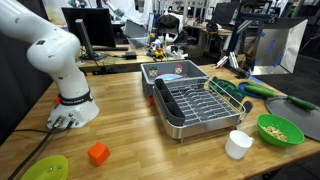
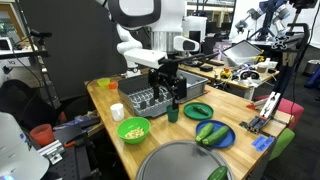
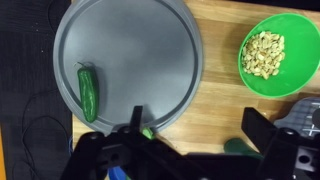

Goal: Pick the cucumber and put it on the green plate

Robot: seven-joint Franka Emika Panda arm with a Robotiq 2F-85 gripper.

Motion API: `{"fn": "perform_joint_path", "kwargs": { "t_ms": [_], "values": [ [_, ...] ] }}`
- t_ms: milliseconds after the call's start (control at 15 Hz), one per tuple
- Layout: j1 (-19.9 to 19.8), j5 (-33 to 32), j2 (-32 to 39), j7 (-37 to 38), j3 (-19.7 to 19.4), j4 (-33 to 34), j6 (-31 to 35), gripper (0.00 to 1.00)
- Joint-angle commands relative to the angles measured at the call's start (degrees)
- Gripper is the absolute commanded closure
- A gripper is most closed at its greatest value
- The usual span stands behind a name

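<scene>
gripper (image 2: 168, 93) hangs with jaws apart and nothing between them; it sits above the table just off the corner of the dish rack (image 2: 145, 98), high enough to clear rack and plates; reads as a pre-approach pose, not a grasp
cucumber (image 2: 218, 132) lies flat on a blue plate (image 2: 230, 138), side by side with a second green piece; fingers are well clear of it
green plate (image 2: 198, 110) is just beside the blue one, on the rack side, and bare; the carry looks short, my judgement
wrist view looks past the target; it shows mostly a grey tray (image 3: 140, 50) carrying a short dark green piece (image 3: 88, 92), plus a green bowl (image 3: 265, 55) of nuts; that piece looks too stubby to be the cucumber, my call only
blue plate is almost fully hidden under the gripper body in the wrist view; the green slivers by the fingers can't be identified
in an exterior view a lime plate (image 1: 45, 168) sits at the table corner; it could also pass for "green", so the target is ambiguous
the two pieces on the blue plate blur together; I can't tell whether they touch
</scene>
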Motion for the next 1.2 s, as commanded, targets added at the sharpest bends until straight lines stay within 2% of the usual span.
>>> {"fn": "perform_joint_path", "kwargs": {
  "t_ms": [0, 333, 533, 600, 800, 1133],
  "values": [
    [-3.13, 2.30, 6.66, -1.23, 1.04, 1.88, 4.78, 0.00],
    [-7.16, 0.30, 17.62, -0.21, 2.00, 6.70, 12.38, 0.00],
    [-11.23, 4.55, 23.85, -3.83, 4.98, 11.88, 13.38, 0.00],
    [-9.81, 0.74, 20.74, 0.04, 4.02, 8.48, 13.76, 0.00],
    [-11.53, 2.09, 24.05, -1.20, 5.42, 11.60, 13.81, 0.00],
    [-11.53, 2.13, 23.85, -1.23, 5.51, 11.72, 13.76, 0.00]
  ]
}}
